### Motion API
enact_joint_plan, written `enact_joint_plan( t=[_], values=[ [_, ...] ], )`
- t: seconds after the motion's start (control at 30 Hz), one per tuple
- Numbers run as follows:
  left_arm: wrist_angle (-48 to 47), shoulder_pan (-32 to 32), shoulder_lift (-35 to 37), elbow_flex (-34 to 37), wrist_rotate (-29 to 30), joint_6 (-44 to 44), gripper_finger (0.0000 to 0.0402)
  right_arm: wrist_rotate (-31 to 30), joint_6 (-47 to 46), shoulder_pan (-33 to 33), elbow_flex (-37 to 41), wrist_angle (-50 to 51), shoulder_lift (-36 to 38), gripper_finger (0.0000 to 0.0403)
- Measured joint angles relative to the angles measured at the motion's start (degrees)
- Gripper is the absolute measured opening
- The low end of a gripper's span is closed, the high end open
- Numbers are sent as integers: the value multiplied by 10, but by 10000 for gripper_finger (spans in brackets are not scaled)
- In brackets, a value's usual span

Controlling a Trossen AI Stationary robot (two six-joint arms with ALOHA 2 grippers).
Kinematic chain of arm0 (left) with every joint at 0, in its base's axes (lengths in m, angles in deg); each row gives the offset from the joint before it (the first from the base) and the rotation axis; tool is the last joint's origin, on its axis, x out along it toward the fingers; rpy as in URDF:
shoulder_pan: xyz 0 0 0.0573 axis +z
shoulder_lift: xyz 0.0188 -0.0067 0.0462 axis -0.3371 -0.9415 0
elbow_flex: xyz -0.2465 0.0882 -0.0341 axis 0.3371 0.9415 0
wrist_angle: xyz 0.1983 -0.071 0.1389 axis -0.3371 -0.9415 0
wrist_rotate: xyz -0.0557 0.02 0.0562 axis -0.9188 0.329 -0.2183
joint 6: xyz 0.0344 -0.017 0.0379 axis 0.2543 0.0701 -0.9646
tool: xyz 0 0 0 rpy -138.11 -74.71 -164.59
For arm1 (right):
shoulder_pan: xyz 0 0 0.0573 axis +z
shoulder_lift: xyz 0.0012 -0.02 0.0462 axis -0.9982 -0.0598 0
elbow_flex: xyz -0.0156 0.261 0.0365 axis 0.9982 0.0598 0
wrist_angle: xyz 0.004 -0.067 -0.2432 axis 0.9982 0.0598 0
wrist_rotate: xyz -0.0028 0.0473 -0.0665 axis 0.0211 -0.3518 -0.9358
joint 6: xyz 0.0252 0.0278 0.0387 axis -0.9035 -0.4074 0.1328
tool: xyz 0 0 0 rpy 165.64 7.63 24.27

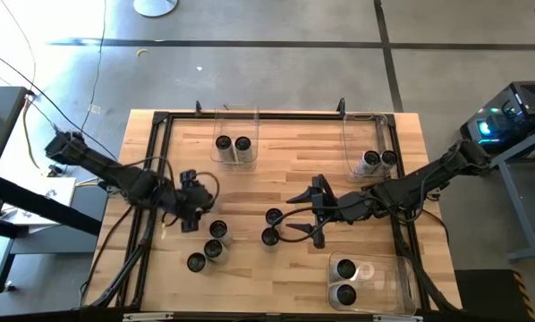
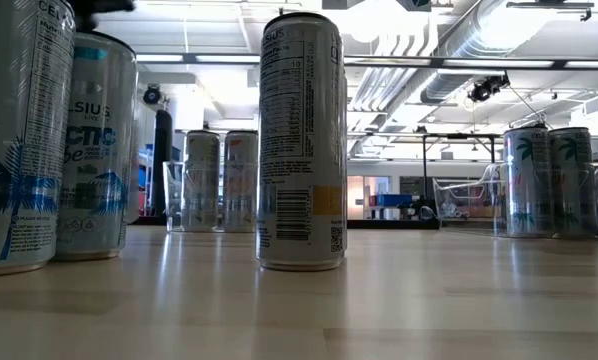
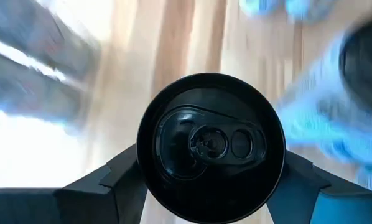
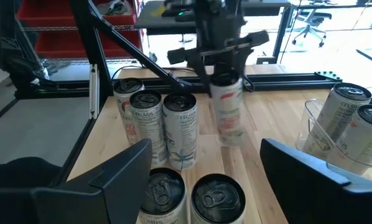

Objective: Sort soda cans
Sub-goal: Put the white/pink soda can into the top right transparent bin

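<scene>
Left tool (image 1: 190, 215) clamped on a slim silver-white soda can with dark round top (image 3: 211, 146), lifted off the wooden tabletop (image 1: 276, 179) at its left side. Right tool (image 1: 301, 215) spread wide, raised near two standing cans (image 4: 192, 196) mid-tabletop.

A light wooden table (image 1: 276, 170) edged by a black frame (image 1: 157, 170) is seen carrying three clear plastic bins (image 1: 234, 134), while red shelving (image 4: 43, 25) and office chairs (image 4: 310, 28) are glimpsed beyond.
</scene>
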Motion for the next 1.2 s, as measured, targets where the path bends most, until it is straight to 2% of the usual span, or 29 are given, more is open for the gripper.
enact_joint_plan(
  t=[0.2,0.37,0.57,0.77,0.97,1.2],
  values=[
    [12,90,0,-59,-19,-112,240,0,0,0,0,20,0,296],
    [85,162,-29,-110,-109,-206,240,1,-22,0,0,54,6,296],
    [149,215,-168,-216,-209,-311,240,16,-130,21,0,170,58,296],
    [168,257,-320,-336,-227,-409,241,4,-250,52,0,273,101,296],
    [183,299,-430,-381,-291,-426,244,-25,-328,60,0,342,95,296],
    [177,317,-468,-389,-294,-445,252,-31,-361,59,0,367,67,296]
  ],
)
